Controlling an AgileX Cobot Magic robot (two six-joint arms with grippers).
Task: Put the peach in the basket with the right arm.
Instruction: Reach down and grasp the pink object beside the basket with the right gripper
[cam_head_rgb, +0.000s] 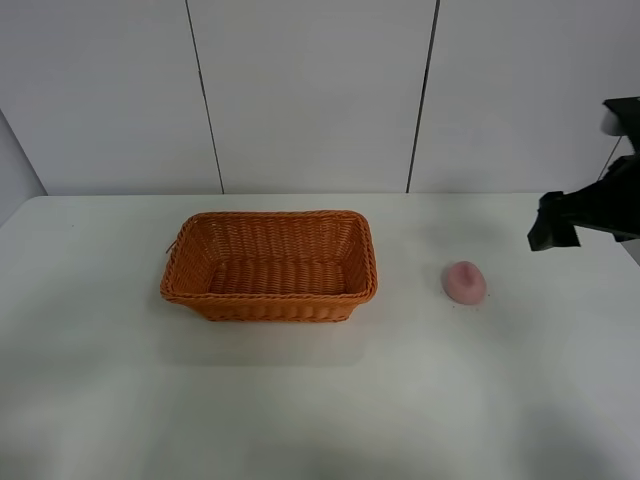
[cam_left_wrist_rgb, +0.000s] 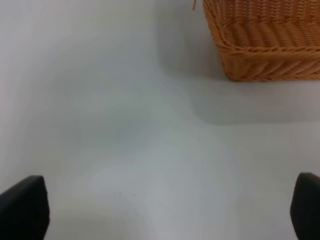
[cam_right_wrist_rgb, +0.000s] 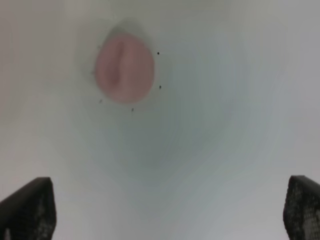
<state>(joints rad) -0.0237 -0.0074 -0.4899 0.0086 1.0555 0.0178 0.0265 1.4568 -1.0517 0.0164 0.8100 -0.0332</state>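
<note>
The pale pink peach (cam_head_rgb: 465, 282) lies on the white table, a short way right of the orange-brown wicker basket (cam_head_rgb: 270, 265), which holds nothing. My right arm (cam_head_rgb: 590, 210) hangs above the table at the right edge, up and to the right of the peach. In the right wrist view the peach (cam_right_wrist_rgb: 125, 68) is blurred, ahead of my right gripper (cam_right_wrist_rgb: 165, 210), whose fingertips (cam_right_wrist_rgb: 30, 207) stand wide apart with nothing between them. My left gripper (cam_left_wrist_rgb: 165, 210) is open too, over bare table, with a corner of the basket (cam_left_wrist_rgb: 265, 40) beyond it.
The white table (cam_head_rgb: 320, 400) ends at a panelled white wall behind. A few dark specks lie around the peach.
</note>
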